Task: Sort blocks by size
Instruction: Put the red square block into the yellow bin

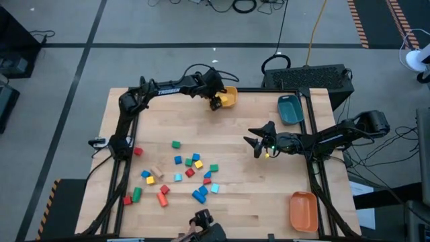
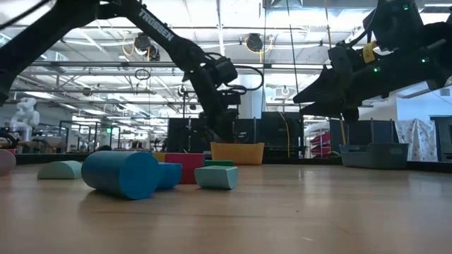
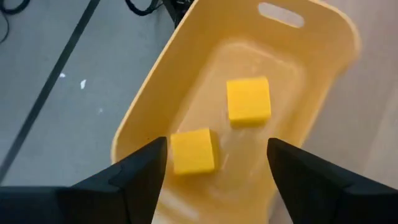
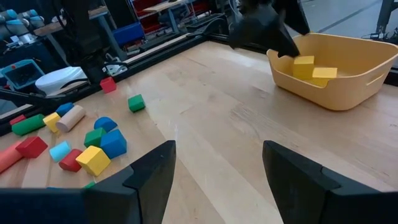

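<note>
Two yellow blocks lie on the floor of the yellow bin at the table's far edge. My left gripper hangs open just above the bin, slanting down, and the nearer yellow cube sits below the gap between its fingers, close to one of them. Several loose blocks in red, blue, green, yellow and plain wood lie scattered on the near left of the table. My right gripper stands open over the table's right middle with nothing between its fingers.
A teal bin stands at the far right and an orange bin at the near right corner. Bare wood lies between the block cluster and the right arm. A blue cylinder lies closest to the low camera.
</note>
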You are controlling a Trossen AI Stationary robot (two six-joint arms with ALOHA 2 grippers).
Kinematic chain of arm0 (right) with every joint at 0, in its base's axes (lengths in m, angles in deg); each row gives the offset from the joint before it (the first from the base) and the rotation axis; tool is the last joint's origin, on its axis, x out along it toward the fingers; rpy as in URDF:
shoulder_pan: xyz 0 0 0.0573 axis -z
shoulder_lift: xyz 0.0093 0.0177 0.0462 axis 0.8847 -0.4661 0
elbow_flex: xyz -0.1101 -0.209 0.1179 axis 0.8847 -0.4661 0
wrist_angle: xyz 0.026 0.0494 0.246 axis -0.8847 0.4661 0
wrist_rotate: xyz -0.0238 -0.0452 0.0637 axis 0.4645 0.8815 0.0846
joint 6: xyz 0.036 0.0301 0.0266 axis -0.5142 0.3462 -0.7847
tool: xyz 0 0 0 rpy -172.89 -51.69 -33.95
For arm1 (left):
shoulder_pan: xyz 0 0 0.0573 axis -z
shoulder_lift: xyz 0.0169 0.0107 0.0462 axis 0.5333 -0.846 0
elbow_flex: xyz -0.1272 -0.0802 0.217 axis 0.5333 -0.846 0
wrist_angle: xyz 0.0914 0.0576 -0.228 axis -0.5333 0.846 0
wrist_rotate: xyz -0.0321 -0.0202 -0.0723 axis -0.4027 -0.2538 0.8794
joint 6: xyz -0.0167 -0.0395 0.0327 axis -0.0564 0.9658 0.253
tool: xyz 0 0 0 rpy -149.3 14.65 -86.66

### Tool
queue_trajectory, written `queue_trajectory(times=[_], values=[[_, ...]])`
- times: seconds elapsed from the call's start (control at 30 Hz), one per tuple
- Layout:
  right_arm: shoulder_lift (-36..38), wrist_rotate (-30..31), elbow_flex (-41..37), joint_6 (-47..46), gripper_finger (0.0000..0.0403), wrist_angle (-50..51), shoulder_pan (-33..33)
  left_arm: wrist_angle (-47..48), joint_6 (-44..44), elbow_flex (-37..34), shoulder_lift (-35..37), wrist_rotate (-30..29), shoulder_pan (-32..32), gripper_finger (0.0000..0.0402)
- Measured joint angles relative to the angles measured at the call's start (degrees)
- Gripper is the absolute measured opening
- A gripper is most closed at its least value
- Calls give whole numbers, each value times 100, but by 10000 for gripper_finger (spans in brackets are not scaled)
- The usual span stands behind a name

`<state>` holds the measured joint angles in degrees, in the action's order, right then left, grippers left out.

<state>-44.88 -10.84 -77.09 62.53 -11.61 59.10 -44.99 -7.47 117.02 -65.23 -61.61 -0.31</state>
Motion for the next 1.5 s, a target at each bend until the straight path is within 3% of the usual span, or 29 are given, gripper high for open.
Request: queue_trajectory(times=[0.47, 0.7, 0.93, 1.1, 1.33, 1.5], values=[[0, -2, 0, 12, 228, -2, 2, 2430, -947, 2, 1105, -169, 244, 281], [0, -19, 0, -17, 228, 0, 0, 4424, -605, -205, 1374, -160, 496, 281], [0, -24, 2, -89, 228, 78, -55, 4559, -365, -1038, 1836, -96, 866, 281], [0, 68, 2, -193, 228, 252, -167, 4242, -191, -1994, 2636, 27, 1150, 281], [0, 302, 2, -262, 228, 330, -302, 4188, 750, -3240, 3813, 67, 1578, 281], [0, 310, 2, -304, 228, 325, -306, 4791, 1259, -3841, 4102, 68, 1933, 281]])
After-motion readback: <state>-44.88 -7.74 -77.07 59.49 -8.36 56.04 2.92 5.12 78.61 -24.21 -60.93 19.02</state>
